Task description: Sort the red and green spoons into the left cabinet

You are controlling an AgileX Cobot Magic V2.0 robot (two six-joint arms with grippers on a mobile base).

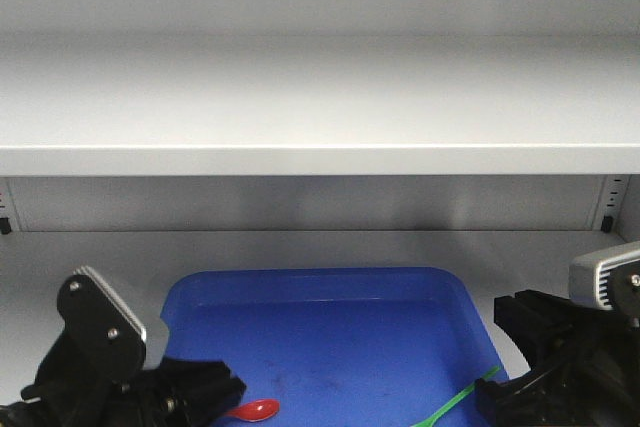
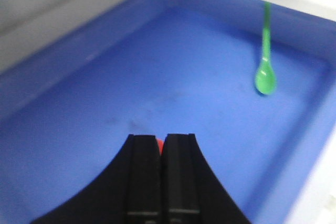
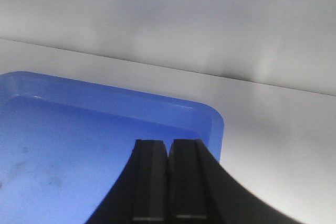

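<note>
While the red spoon (image 1: 256, 410) is pinched in the left tool (image 2: 160, 148) over the blue tray (image 1: 330, 292), near-left of the green spoon (image 2: 265, 77), a low, level release is advised; the right tool (image 3: 168, 150) is closed empty.

The tray (image 1: 330, 317) looks like smooth blue plastic with a soft sheen, its floor marked by dull dark scuffs toward 6 o'clock. The green spoon (image 2: 265, 80) is glossy plastic with a bright glint on its bowl; the red spoon (image 1: 256, 410) shines likewise. The shelf (image 1: 320, 159) is matt pale grey, smooth. The fingers (image 3: 153, 182) are matt black.
</note>
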